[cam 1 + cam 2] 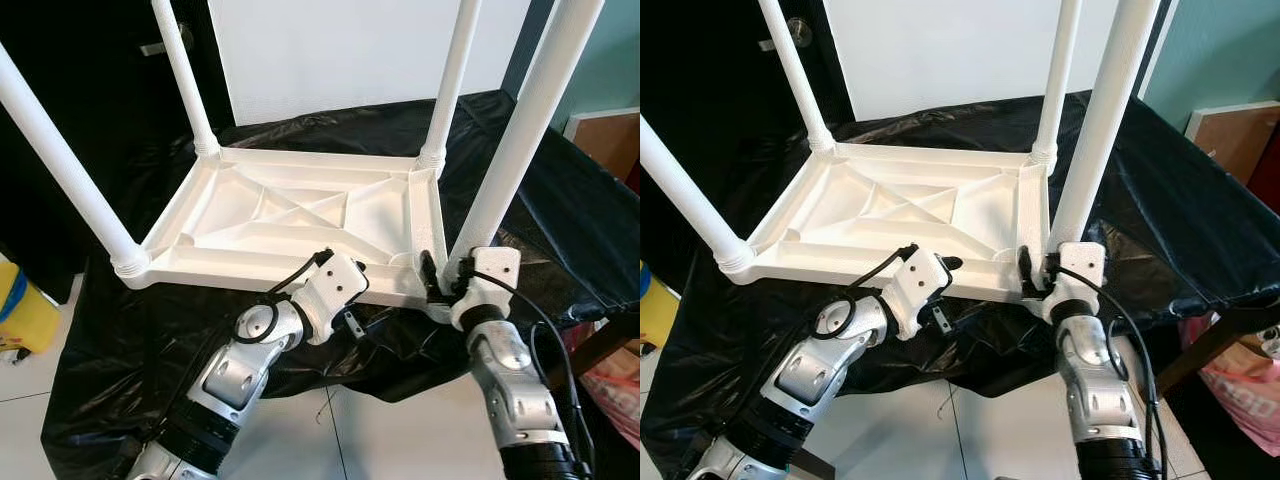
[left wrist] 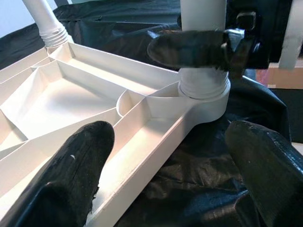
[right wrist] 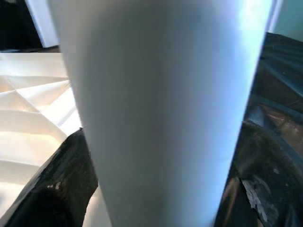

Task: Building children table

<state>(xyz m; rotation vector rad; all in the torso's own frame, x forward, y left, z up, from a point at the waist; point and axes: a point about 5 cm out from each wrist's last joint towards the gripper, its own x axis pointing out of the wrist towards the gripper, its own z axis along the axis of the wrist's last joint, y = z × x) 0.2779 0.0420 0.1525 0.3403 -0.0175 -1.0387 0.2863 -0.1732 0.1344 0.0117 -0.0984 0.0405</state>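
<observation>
Right gripper (image 1: 447, 285) stood open around the near-right leg (image 1: 520, 130) low down, just above its socket, one finger on each side of the tube; that leg's long axis ran up and slightly rightward from the corner, so any turning would go about that line. Left gripper (image 1: 352, 300) stood spread and holding nothing at the near rim of the upturned tabletop (image 1: 290, 215), which lay underside-up on black sheeting (image 1: 560, 200) with all four legs standing.

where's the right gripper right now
The right gripper is at the near right corner of the upturned white plastic tabletop, its black fingers open around the base of the white round leg there, above the black sheet.
</observation>
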